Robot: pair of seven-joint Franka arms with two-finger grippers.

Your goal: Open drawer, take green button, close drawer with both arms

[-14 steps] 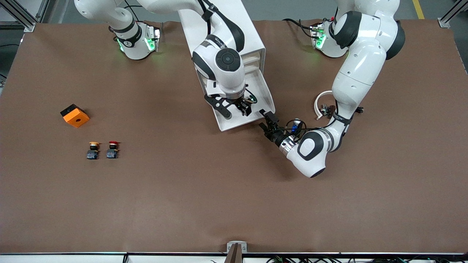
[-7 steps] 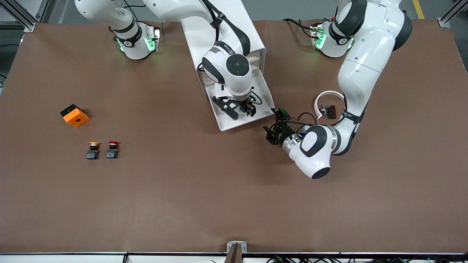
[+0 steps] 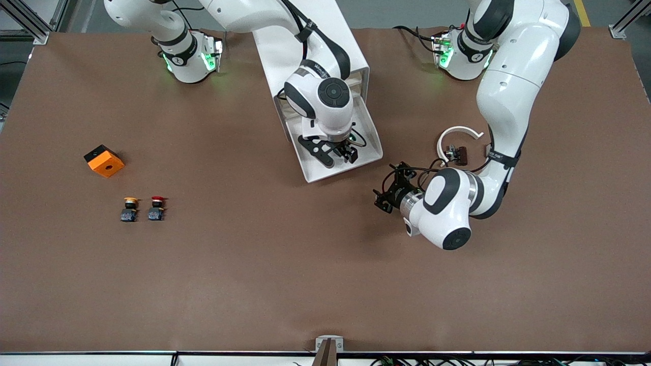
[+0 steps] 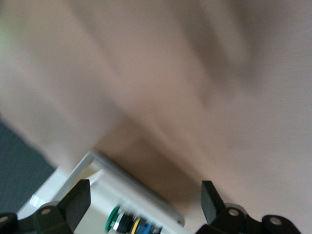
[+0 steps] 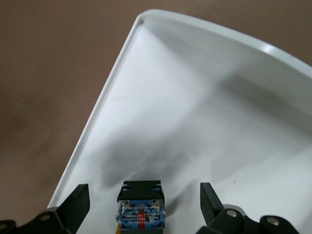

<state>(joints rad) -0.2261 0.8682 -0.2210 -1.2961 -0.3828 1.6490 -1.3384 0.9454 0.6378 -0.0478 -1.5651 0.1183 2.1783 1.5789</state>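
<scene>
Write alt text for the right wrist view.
The right gripper, fingers open, hangs over the pulled-out white drawer, straddling the button, whose blue-grey base block lies on the drawer floor. Brown table shows past the drawer's rim.

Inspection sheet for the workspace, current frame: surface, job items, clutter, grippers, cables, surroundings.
Surface: brown table, bare mat.
Job's things: drawer pulled out of the white cabinet; green button lying inside it.
Clutter: orange block, yellow-capped button and red-capped button toward the right arm's end; white ring part near the left arm.
Grippers: right gripper open, over the drawer, straddling the button; left gripper open, empty, over the table beside the drawer.
Cables: black leads at both wrists.
Surroundings: aluminium frame posts.
</scene>
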